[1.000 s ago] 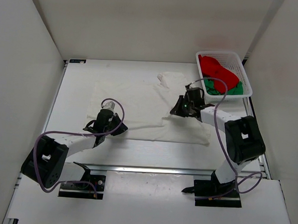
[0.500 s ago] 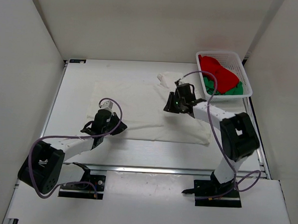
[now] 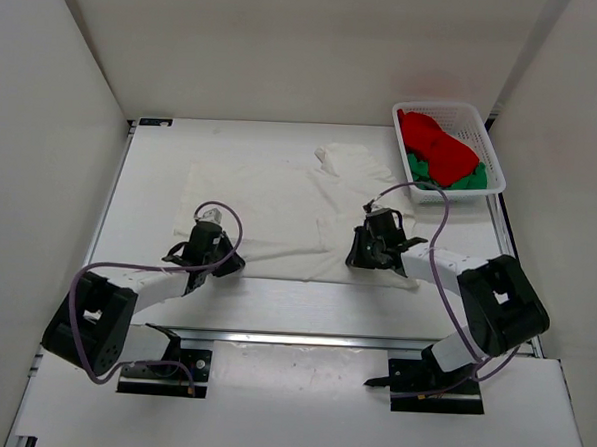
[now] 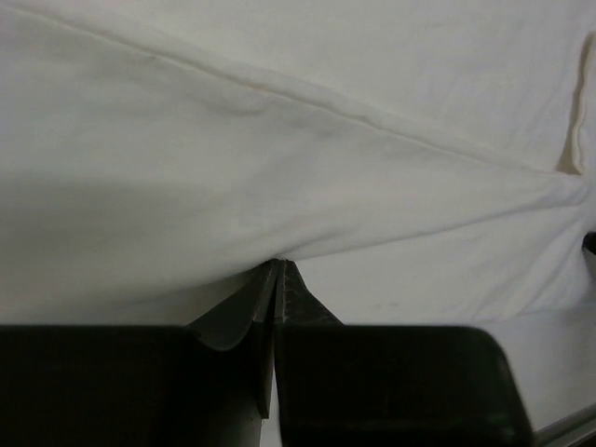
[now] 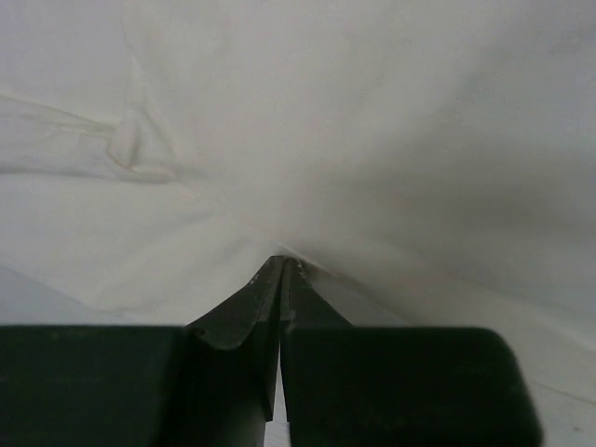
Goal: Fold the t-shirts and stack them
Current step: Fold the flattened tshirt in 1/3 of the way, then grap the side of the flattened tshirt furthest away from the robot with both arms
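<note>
White t-shirt: right jaws moved nearer, now pinching near hem.

Upper right of the top view: white plastic lattice basket, standing on the pale worktop. Plain white wall panels enclose it along the left, top and right of the frame.

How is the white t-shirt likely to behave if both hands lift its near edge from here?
Probably floppy: the white t-shirt puckers into creases where the left hand and right hand pinch it. It looks thin and light, so it should sag between them. The far part will likely drag along the table.
</note>
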`<state>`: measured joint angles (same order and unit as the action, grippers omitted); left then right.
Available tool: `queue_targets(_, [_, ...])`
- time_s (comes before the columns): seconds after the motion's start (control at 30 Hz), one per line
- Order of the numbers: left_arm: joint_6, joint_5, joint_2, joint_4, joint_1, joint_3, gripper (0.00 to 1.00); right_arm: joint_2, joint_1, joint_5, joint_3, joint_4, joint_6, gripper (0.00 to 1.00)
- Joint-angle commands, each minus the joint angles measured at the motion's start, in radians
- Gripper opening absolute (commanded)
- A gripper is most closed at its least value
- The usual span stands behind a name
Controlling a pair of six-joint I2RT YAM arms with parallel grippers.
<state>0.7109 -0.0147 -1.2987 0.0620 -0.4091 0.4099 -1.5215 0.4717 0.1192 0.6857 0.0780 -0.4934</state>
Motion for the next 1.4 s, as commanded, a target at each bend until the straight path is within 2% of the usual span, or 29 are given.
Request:
queue_targets(0.0, [-0.011, -0.048, 0.038, -0.054, 0.059, -0.078, 0.13, 0.030, 0.034, -0.021, -0.078, 0.026, 0.007, 0.01])
queue_targets(0.17, [0.057, -0.054, 0.143, -0.148, -0.010, -0.184, 0.14, 0.124, 0.085, -0.038, -0.162, 0.108, -0.028, 0.00])
queue_targets(0.3, [0.079, -0.106, 0.295, -0.215, 0.035, -0.237, 0.18, 0.165, 0.096, 0.016, -0.143, 0.157, -0.033, 0.00])
queue_targets(0.33, [0.076, -0.097, 0.333, -0.249, 0.044, -0.223, 0.22, 0.169, 0.087, 0.031, -0.123, 0.167, -0.031, 0.02])
queue_targets(0.47, [0.068, -0.114, 0.389, -0.265, 0.075, -0.107, 0.35, 0.178, 0.030, 0.057, 0.012, 0.177, 0.018, 0.19])
queue_targets(0.5, [0.062, -0.102, 0.375, -0.240, 0.064, -0.052, 0.36, 0.176, 0.015, 0.078, 0.067, 0.160, 0.021, 0.23])
queue_targets(0.57, [0.041, -0.077, 0.303, -0.214, 0.059, 0.064, 0.40, 0.155, -0.045, 0.114, 0.147, 0.117, 0.024, 0.20])
queue_targets(0.67, [0.027, -0.093, 0.129, -0.148, 0.088, 0.249, 0.40, 0.025, -0.102, 0.126, 0.306, 0.059, 0.042, 0.01])
queue_targets(0.77, [0.030, -0.085, -0.023, -0.113, 0.154, 0.386, 0.18, -0.130, -0.152, 0.142, 0.461, 0.043, 0.052, 0.00])
queue_targets(0.87, [0.038, -0.033, -0.129, -0.088, 0.234, 0.461, 0.07, -0.193, -0.176, 0.143, 0.543, -0.006, 0.062, 0.00])
queue_targets(0.93, [0.012, 0.005, -0.253, -0.111, 0.303, 0.565, 0.05, -0.232, -0.182, 0.120, 0.583, -0.005, 0.076, 0.00])
queue_targets(1.03, [-0.057, 0.013, -0.413, -0.218, 0.363, 0.749, 0.10, -0.302, -0.206, 0.100, 0.676, 0.043, 0.115, 0.00])
queue_targets(1.13, [-0.119, 0.062, -0.523, -0.307, 0.404, 0.895, 0.23, -0.412, -0.228, 0.024, 0.840, 0.120, 0.167, 0.00])
queue_targets(1.17, [-0.126, 0.062, -0.524, -0.313, 0.405, 0.896, 0.25, -0.413, -0.234, 0.023, 0.841, 0.120, 0.173, 0.00])
queue_targets(1.2, [-0.128, 0.064, -0.545, -0.324, 0.433, 0.915, 0.26, -0.480, -0.243, -0.013, 0.886, 0.132, 0.182, 0.01])
queue_targets(1.3, [-0.085, -0.005, -0.525, -0.262, 0.458, 0.851, 0.26, -0.651, -0.266, -0.059, 1.090, 0.245, 0.214, 0.09])
queue_targets(1.37, [-0.050, -0.028, -0.493, -0.185, 0.464, 0.801, 0.27, -0.794, -0.281, -0.047, 1.373, 0.375, 0.240, 0.19])
